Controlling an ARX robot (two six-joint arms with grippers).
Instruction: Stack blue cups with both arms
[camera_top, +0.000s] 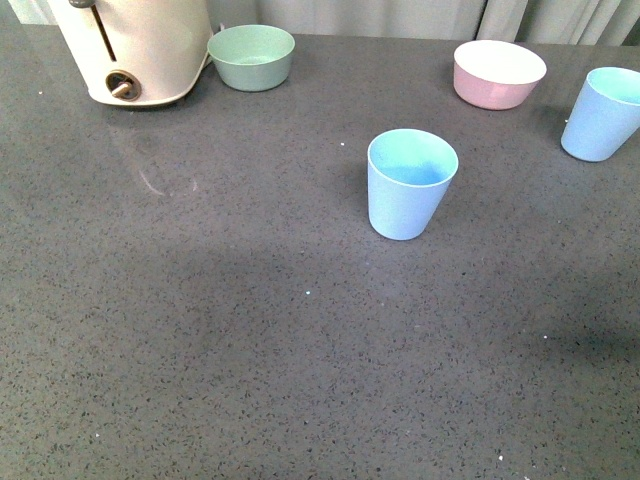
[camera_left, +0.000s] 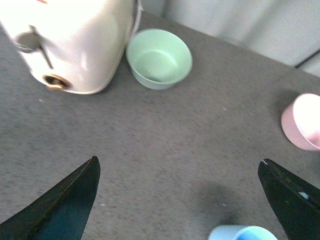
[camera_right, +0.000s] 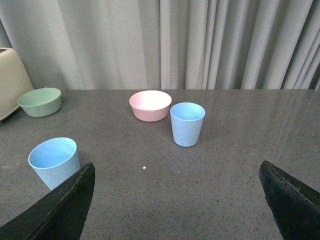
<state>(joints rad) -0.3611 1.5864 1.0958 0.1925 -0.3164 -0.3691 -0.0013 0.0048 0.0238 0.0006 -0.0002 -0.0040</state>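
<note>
While neither of my arms shows in the front view, both wrist cameras show how my grippers stand. My left gripper (camera_left: 177, 200) is spread wide, its two black fingers (camera_left: 65, 205) far apart at the edges of the picture, with grey countertop (camera_top: 200, 330) and a bit of the middle blue cup between them. My right gripper (camera_right: 177, 207) is spread just as wide and holds nothing either. The middle blue cup (camera_top: 411, 185) stands upright and mouth up near the centre of the countertop, alone, with open surface all around it. In my left wrist view only a slice of its rim shows, close to one finger but not touching it. In my right wrist view it stands just beyond one fingertip, apart from it. The right-hand blue cup (camera_top: 603, 113) is also upright, towards the back on my right side, and the front view's edge cuts part of it off. The two cups are well apart, and nothing is inside either one as far as I can see. A pink bowl (camera_top: 498, 74) sits at the back, near the right-hand cup but clear of it. A sage-green bowl (camera_top: 251, 57) sits at the back left, just beside a cream appliance (camera_top: 130, 50) with a slider and a round knob on its front; I cannot tell whether bowl and appliance touch. A pale pleated curtain (camera_right: 200, 45) hangs behind the countertop's far edge.
</note>
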